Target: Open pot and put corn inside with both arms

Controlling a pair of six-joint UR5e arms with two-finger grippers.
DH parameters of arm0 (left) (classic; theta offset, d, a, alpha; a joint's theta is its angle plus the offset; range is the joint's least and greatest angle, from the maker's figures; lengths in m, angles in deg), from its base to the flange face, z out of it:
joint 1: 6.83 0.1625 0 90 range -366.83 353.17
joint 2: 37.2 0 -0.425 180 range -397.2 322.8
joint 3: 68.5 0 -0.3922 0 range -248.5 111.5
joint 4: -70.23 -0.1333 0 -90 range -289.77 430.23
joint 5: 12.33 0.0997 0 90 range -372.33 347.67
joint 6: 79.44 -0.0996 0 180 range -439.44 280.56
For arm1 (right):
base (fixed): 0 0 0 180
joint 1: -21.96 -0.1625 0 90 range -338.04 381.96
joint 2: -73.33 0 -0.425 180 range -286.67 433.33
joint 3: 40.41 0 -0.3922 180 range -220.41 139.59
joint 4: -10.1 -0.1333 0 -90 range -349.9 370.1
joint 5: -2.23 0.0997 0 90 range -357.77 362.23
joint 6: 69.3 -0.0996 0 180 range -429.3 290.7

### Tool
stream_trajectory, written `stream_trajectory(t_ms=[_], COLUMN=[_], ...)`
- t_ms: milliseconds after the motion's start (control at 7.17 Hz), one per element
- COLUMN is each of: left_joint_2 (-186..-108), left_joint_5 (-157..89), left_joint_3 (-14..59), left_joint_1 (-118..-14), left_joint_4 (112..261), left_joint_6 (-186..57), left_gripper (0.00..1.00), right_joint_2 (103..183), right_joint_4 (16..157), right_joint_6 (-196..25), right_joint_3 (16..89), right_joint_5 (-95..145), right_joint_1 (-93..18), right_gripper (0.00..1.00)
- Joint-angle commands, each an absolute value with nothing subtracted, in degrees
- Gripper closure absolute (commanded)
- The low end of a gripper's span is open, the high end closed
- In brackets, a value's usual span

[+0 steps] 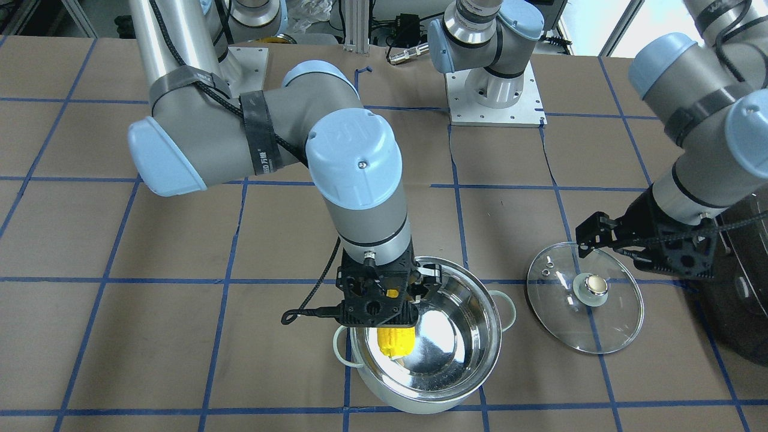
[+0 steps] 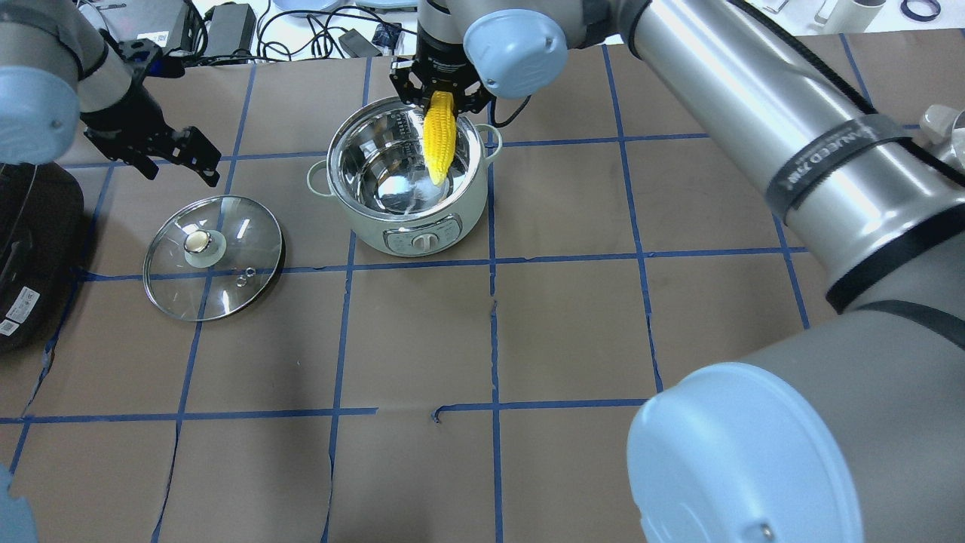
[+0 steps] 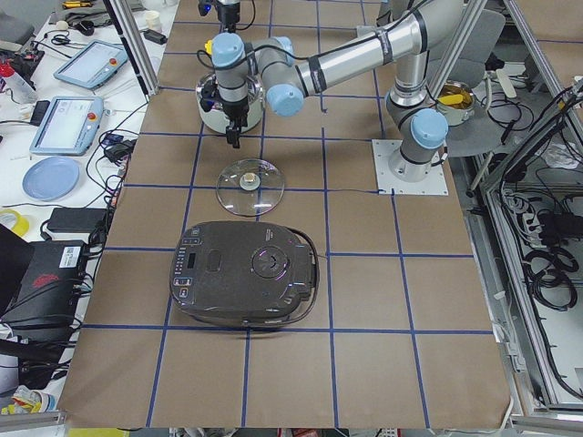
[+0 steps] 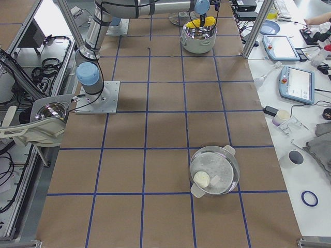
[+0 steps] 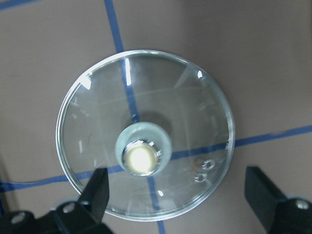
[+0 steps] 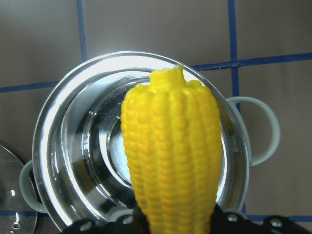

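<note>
My left gripper point(image 2: 182, 170) hung with its fingers spread wide, holding nothing, above the far edge of the glass lid point(image 2: 226, 283). The lid lay flat on the table point(image 2: 573, 332), knob point(image 2: 197, 241) up, apart from the pot point(image 2: 392, 226). The pot stood open. My right gripper point(image 2: 439, 96) was clamped around the middle of the corn point(image 2: 439, 147). The corn's long axis ran near level, above the pot's mouth.
</note>
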State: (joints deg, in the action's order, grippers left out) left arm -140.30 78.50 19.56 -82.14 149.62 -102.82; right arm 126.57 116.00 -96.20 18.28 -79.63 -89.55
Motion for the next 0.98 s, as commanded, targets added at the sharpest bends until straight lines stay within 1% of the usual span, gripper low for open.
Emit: stream_trajectory(t_ms=[0, 140, 419, 558, 698, 837], left_joint_2=[-135.1, -133.2, -130.2, -129.0, -128.4, -127.8], left_joint_5=[78.5, 78.6, 78.6, 78.6, 78.4, 78.3], left_joint_3=[14.6, 14.6, 15.4, 16.4, 17.9, 18.6], left_joint_1=[-87.1, -90.5, -94.8, -95.5, -95.6, -95.6], left_joint_4=[160.8, 160.8, 160.6, 160.7, 159.9, 158.7], left_joint_6=[-91.8, -87.2, -79.1, -78.2, -78.0, -78.0], left_gripper=[0.00, 0.00, 0.00, 0.00, 0.00, 0.00], right_joint_2=[122.3, 121.2, 120.3, 119.9, 120.0, 119.9], right_joint_4=[116.2, 116.4, 117.5, 118.1, 118.3, 118.3], right_joint_6=[-100.5, -99.8, -99.3, -99.5, -99.6, -99.6], right_joint_3=[15.4, 15.5, 15.7, 16.0, 16.4, 17.1], right_joint_5=[-79.6, -79.6, -79.6, -79.6, -79.6, -79.5], right_joint_1=[-92.1, -92.6, -92.6, -92.6, -92.7, -92.8], right_gripper=[0.70, 0.66, 0.49, 0.15, 0.00, 0.00])
